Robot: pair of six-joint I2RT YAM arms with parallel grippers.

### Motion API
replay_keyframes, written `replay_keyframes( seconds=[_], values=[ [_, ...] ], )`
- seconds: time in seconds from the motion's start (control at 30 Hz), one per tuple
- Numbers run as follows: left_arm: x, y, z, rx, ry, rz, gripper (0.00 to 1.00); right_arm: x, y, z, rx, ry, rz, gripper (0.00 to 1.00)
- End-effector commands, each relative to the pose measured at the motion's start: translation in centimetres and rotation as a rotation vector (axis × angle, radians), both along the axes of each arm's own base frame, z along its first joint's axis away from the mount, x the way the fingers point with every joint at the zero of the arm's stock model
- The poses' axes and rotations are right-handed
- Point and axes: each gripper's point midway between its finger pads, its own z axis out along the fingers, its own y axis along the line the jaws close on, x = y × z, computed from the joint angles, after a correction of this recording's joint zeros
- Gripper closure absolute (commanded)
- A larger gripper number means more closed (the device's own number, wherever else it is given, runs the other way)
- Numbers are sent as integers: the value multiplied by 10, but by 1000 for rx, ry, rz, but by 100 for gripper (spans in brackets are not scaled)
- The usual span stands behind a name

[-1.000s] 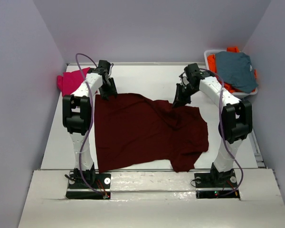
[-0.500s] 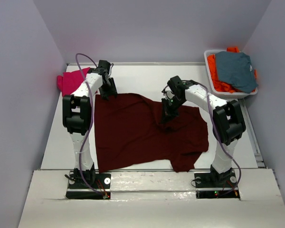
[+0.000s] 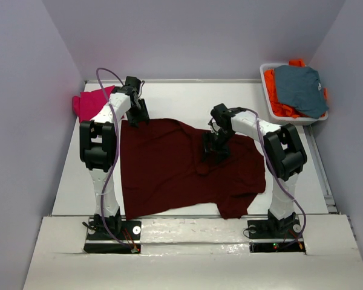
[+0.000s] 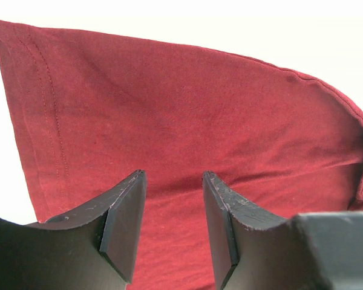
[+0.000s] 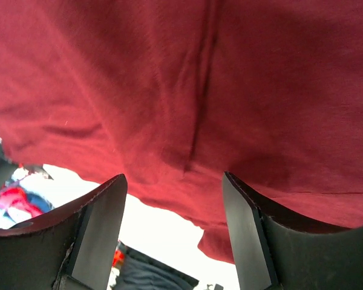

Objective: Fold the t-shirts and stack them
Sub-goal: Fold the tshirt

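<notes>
Right gripper [image 3: 212,151], jaws parted, has slid from the maroon shirt's [image 3: 169,172] far right corner to its middle. Left gripper [image 3: 139,119], also parted, stays at the far left corner. Shirt lies spread on the table [image 3: 187,99].

We count four garments: one dark maroon t-shirt [image 3: 169,169], one magenta-pink shirt [image 3: 88,104], one orange garment [image 3: 277,104] and one grey-blue garment [image 3: 299,87]. We see one white bin [image 3: 264,67] and one white table [image 3: 187,96]. There are two arms, the left arm [image 3: 100,151] and the right arm [image 3: 272,136], and two grippers, the left gripper [image 4: 172,223] and the right gripper [image 5: 175,229].
</notes>
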Motion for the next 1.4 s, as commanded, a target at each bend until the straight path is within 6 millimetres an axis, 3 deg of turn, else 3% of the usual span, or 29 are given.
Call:
replay_keyframes(
  seconds=[0.0, 0.13, 0.33, 0.43, 0.8, 0.97, 1.37],
  values=[
    [-1, 3, 12, -1, -19, -8, 47, 27, 3, 12, -38, -116, -57, 31],
    [-1, 2, 12, -3, -19, -7, 47, 31, 6, 4, -36, -115, -85, 35],
    [-1, 2, 13, -6, -20, -8, 47, 30, 18, -13, 19, -63, -104, 54],
    [-1, 2, 13, -5, -22, -8, 47, 30, 22, -15, 38, -58, -105, 57],
    [0, 2, 13, -7, -22, -8, 47, 18, 22, -25, 38, -26, -86, 59],
    [0, 2, 14, -4, -22, -7, 47, 24, 10, -27, -36, -69, -88, 59],
    [0, 3, 15, -1, -22, -7, 47, 37, 18, -28, -23, -83, -120, 63]
  ],
)
